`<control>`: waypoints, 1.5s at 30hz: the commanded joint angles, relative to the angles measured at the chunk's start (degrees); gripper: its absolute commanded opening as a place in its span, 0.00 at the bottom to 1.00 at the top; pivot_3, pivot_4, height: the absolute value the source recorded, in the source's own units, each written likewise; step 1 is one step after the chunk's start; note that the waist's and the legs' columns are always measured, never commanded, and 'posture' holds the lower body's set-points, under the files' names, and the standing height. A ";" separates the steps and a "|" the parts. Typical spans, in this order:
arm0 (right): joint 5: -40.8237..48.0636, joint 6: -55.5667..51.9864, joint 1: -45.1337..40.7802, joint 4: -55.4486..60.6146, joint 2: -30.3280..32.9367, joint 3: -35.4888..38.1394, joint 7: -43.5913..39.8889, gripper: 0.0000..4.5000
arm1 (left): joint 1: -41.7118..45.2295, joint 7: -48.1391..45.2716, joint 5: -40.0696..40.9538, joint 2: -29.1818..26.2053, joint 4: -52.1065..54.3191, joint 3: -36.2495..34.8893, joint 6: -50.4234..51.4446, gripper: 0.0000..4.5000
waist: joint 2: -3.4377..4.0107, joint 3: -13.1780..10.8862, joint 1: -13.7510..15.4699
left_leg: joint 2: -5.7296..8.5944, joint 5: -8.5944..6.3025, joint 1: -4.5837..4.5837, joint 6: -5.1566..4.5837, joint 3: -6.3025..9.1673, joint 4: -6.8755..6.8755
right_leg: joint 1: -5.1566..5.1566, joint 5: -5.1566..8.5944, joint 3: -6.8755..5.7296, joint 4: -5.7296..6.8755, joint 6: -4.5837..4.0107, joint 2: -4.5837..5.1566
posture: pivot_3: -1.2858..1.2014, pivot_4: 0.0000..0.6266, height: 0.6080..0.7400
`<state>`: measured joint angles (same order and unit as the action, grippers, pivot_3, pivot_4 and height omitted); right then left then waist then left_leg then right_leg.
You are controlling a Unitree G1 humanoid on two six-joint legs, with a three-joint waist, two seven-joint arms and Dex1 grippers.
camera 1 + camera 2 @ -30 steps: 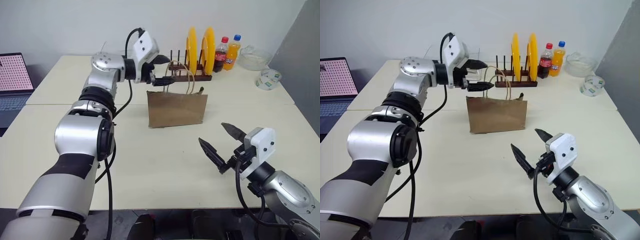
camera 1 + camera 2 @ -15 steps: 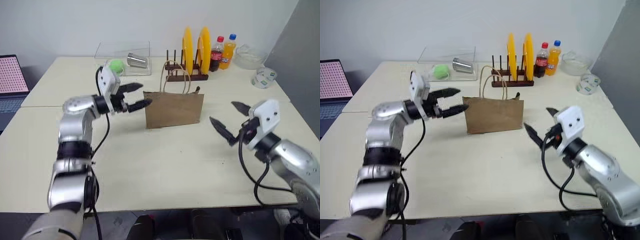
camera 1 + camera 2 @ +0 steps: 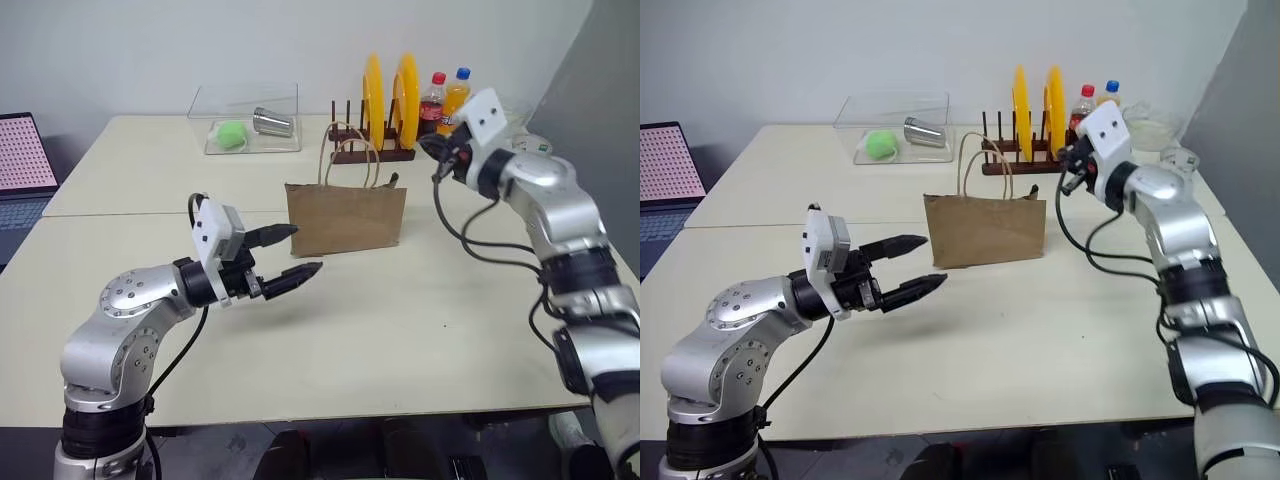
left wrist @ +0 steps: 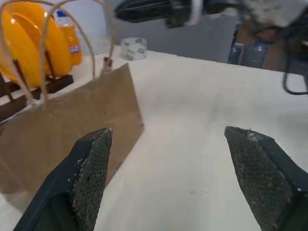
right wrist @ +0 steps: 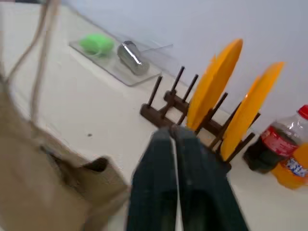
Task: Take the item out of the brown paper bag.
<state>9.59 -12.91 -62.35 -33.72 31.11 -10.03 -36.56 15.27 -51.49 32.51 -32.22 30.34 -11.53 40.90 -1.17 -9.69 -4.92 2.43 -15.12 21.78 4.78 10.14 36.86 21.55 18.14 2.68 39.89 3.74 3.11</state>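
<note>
On the left of the bench [image 3: 420, 330], the left end effector [image 3: 283, 255] hovers low with its fingers spread wide and nothing between them, pointing toward the brown paper bag [image 3: 346, 217]. That bag stands upright mid-bench with its cord handles raised; the item inside cannot be seen. Behind it sits a plate rack [image 3: 385, 105] with two yellow plates. To the right, above the bag's far corner, the right end effector [image 3: 1068, 160] is clenched, empty.
</note>
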 commanded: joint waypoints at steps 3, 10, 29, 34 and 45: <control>-11.00 13.91 -13.40 -27.30 -6.62 -3.47 2.96 0.02 | -0.55 0.62 2.41 -2.00 4.27 2.32 -0.97 0.87 | 0.00 0.00 -0.10 | -0.03 0.01 0.03 0.02 -0.03 -0.06 | 0.09 0.00 0.02 0.01 -0.02 -0.03 | 0.52 0.24 1.00; -16.84 19.44 -15.57 -36.60 -10.95 -5.13 -4.05 0.02 | -1.15 -1.56 0.87 -4.44 2.52 6.12 -4.86 0.87 | 0.07 -0.04 0.03 | 0.02 0.12 0.19 0.22 -0.08 -0.06 | 0.23 0.00 0.08 -0.02 -0.02 0.02 | 0.52 0.24 1.00; -5.97 -1.76 12.73 25.24 0.96 -5.63 -41.23 0.02 | 1.18 -23.18 -7.30 -20.70 -15.15 8.86 -25.53 0.87 | 0.40 -0.24 0.33 | -0.02 -0.01 0.19 0.00 0.04 -0.14 | 0.25 0.00 -0.05 0.00 -0.02 -0.01 | 0.52 0.24 1.00; -3.12 -7.81 19.27 38.40 1.98 -0.62 -33.99 0.15 | 4.56 -24.24 -9.71 -19.09 -16.19 12.44 -29.11 0.95 | 0.41 -0.24 0.33 | -0.02 -0.01 0.19 0.00 0.02 -0.13 | 0.25 0.01 -0.03 0.00 -0.01 0.00 | 0.52 0.24 1.00; 8.13 -30.97 53.56 79.31 11.75 11.85 -23.08 0.98 | 9.80 -29.52 -20.51 -10.77 -25.72 23.98 -54.33 1.00 | 0.41 -0.24 2.77 | 0.03 -0.03 0.40 -0.04 0.10 -0.14 | 0.18 0.01 -0.14 -0.38 -0.01 0.03 | 0.52 0.24 1.00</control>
<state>16.04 -41.46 -10.67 39.94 42.30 -1.05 -62.20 23.74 -79.79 13.86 -43.47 6.53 11.31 -8.15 -0.76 -9.94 -2.14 2.43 -15.15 22.17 4.73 10.17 36.72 21.74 18.14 2.57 39.52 3.73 3.13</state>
